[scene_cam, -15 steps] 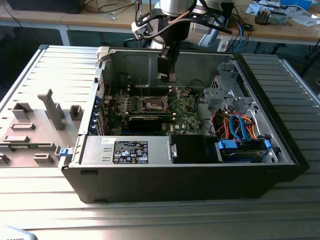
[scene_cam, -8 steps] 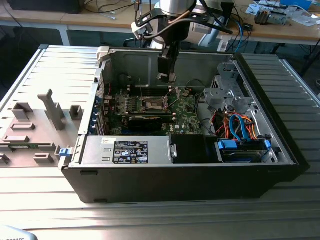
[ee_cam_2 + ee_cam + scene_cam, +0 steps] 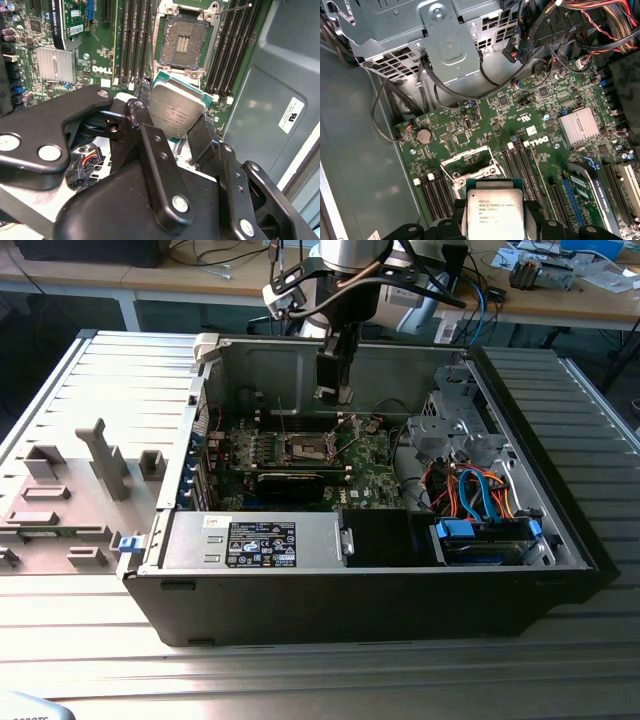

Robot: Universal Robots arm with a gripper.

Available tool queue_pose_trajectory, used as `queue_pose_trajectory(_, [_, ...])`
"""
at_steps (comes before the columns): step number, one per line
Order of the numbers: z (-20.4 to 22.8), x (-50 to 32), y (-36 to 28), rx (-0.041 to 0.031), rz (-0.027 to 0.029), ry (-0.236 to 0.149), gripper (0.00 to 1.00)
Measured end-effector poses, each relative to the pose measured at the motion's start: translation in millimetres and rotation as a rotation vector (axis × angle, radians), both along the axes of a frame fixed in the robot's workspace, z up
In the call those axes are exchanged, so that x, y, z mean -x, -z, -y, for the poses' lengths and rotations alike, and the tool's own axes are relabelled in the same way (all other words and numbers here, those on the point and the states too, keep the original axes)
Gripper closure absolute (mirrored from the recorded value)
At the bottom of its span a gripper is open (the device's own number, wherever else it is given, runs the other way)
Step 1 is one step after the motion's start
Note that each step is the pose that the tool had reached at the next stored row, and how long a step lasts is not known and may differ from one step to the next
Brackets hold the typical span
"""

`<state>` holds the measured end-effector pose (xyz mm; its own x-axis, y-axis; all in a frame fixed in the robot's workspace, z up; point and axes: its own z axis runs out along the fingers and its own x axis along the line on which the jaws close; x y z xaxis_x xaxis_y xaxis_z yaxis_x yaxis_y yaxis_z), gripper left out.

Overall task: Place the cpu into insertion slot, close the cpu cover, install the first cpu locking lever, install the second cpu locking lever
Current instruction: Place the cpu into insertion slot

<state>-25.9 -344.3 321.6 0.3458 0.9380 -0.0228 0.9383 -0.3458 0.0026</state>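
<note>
Cpu (image 3: 172, 107): a flat square chip with a silvery-tan metal top and a green edge. I hold it by two opposite sides, clear of the board; it also shows in the first wrist view (image 3: 492, 212).
Hand (image 3: 174, 115): closed on the cpu, black fingers (image 3: 200, 137) pressing its edges.
Arm pose: my wrist points straight down into the open case (image 3: 400, 590), with the hand (image 3: 335, 390) hanging above the board.
Insertion slot (image 3: 182, 42): below and just ahead of my fingertips, apart from the chip. Its dark contact field is uncovered inside a shiny metal rim.
Green board (image 3: 100, 65): glossy, crowded with small parts, spread under my hand.
Memory slots (image 3: 135, 40): long black rails flanking the slot on both sides.
Heat sink (image 3: 578, 125): a ribbed silvery block, well away from my fingers.
</note>
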Motion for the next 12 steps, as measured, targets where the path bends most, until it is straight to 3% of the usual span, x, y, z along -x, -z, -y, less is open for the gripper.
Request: queue_pose_trajectory(12, [0.0,0.0,0.0,0.0000,0.0001,-0.012,0.46])
